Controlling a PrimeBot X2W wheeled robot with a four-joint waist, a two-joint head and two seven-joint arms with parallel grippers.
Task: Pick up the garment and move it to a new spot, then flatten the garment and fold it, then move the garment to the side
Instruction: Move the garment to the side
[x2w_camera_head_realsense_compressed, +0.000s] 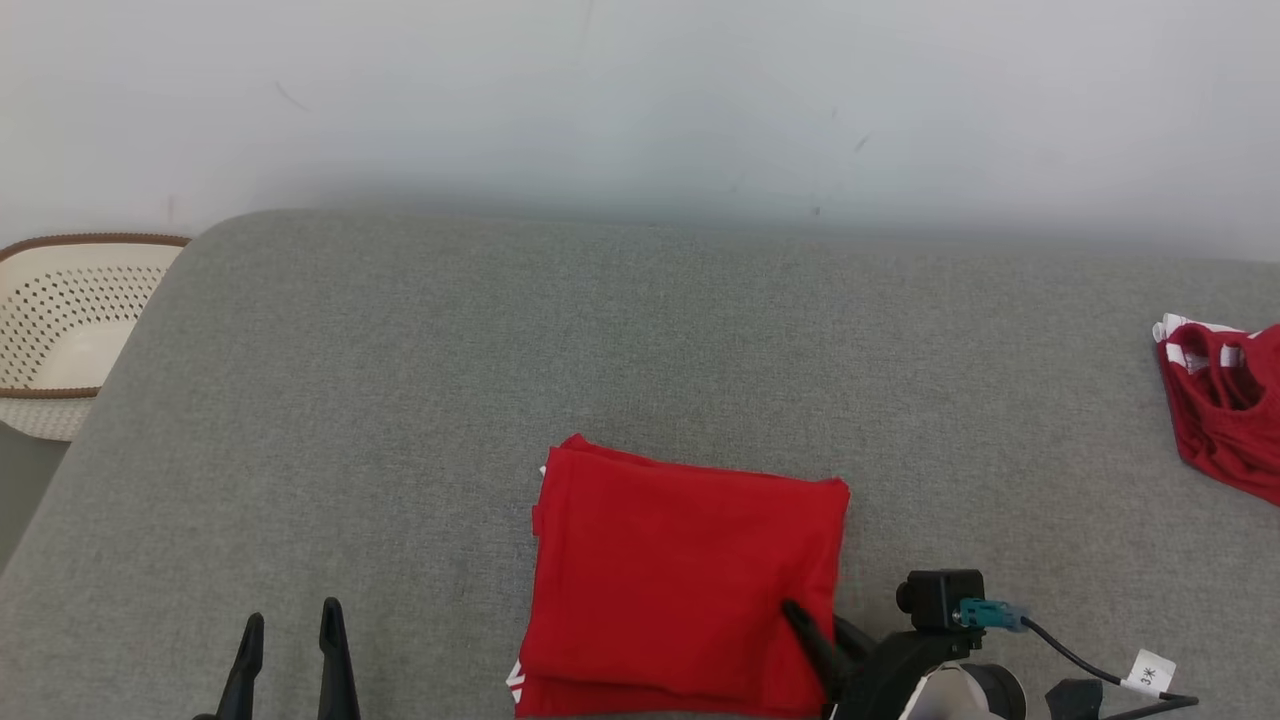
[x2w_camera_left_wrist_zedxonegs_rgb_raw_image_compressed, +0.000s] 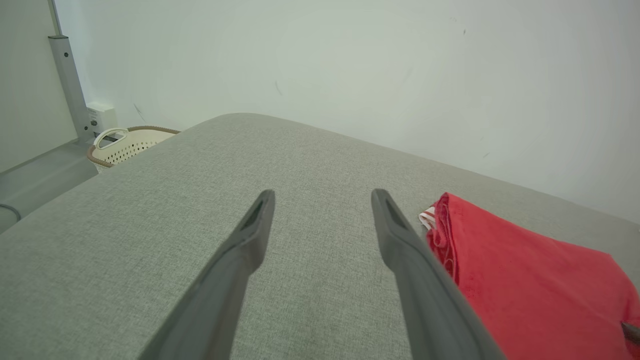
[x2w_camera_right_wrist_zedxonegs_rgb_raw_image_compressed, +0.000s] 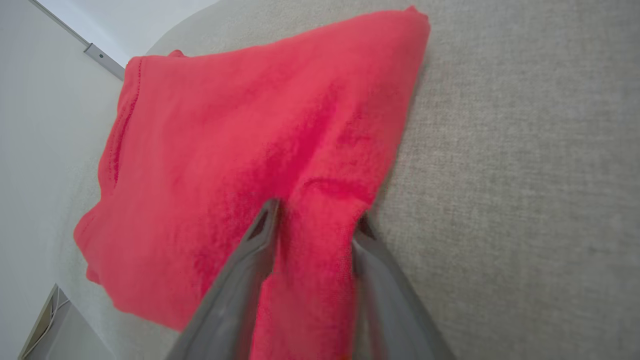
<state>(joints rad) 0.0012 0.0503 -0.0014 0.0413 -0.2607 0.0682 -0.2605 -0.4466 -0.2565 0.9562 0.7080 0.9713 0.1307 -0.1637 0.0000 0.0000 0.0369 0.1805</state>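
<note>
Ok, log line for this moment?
folded red garment: flat on grey surface | right gripper: astride its edge, grip unclear | left gripper: open, idle | pending: move aside

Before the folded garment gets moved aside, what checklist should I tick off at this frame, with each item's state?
1. Folded garment lies flat and folded: ok.
2. Right gripper straddles its right edge, with fabric between the fingers: ok.
3. Grip firm on all layers: cannot tell.
4. Left gripper open and apart from the cloth: ok.
5. Room on the grey surface left of the garment: ok.
6. Second red garment, far right, lies apart: ok.
</note>
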